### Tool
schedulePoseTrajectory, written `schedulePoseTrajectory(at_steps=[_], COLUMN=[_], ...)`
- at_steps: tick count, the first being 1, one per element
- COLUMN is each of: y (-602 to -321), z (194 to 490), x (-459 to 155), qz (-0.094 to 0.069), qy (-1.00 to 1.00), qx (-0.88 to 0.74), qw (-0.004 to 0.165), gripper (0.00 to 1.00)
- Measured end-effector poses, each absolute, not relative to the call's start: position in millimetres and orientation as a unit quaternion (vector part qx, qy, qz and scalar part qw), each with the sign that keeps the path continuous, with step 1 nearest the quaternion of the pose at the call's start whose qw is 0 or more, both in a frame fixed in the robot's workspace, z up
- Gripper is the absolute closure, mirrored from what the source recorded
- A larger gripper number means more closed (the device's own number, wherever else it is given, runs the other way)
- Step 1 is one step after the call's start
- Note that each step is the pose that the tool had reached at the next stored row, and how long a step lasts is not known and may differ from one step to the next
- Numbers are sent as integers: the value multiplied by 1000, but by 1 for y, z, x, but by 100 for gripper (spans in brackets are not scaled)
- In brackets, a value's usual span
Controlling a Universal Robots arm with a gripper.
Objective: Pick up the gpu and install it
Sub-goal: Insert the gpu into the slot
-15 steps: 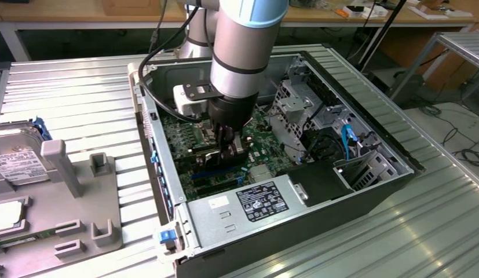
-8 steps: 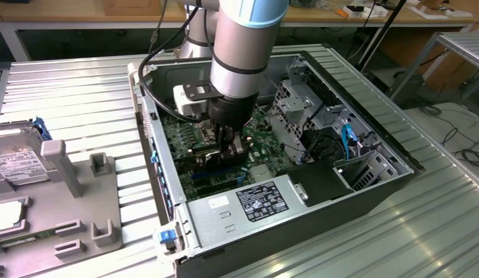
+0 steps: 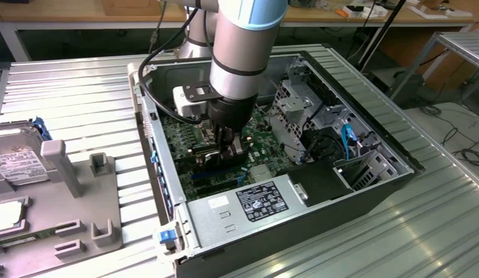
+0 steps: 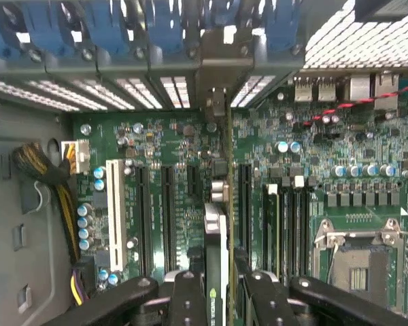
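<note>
Claw (image 4: 221, 288) is down inside the open black-and-silver desktop computer case (image 3: 378, 168), fingers (image 4: 187, 292) closed narrow on the gpu (image 4: 217, 231), a thin flat green-and-black expansion card held on edge. In the wrist view the card stands upright between the fingers, its lower edge just above or at the long black expansion slots (image 4: 168, 210) of the green motherboard (image 4: 340, 149); whether it is seated I cannot tell. Its silver metal bracket (image 4: 224, 68) runs up toward the case's rear slot openings with the blue plastic retainer clips (image 4: 156, 27).

Handling, as a judgement: light, stiff, fragile; grip belongs across the card's full thickness, cooler and board together, as now.

In the exterior view the grey-and-blue robot arm (image 3: 243, 52) drops straight into the case and covers most of the card. Beside the case, on the ribbed metal bench (image 3: 77, 98), sits a grey plastic parts fixture (image 3: 69, 191) with a thick silver labelled hard drive (image 3: 11, 165).

Hard to make out: the card's contact edge, the slot latch, and the fingertips, cut off by the frame.
</note>
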State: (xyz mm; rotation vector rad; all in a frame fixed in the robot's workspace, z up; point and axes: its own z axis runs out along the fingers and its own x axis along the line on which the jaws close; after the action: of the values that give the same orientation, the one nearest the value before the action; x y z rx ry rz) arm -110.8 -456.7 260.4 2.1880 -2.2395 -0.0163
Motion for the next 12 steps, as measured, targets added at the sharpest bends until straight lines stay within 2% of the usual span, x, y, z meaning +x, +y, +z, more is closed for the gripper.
schedulePoseTrajectory(at_steps=[12], y=[-457], z=[256], x=[-111], qz=[-4], qy=[-716], qx=[699], qw=[4], gripper=[73])
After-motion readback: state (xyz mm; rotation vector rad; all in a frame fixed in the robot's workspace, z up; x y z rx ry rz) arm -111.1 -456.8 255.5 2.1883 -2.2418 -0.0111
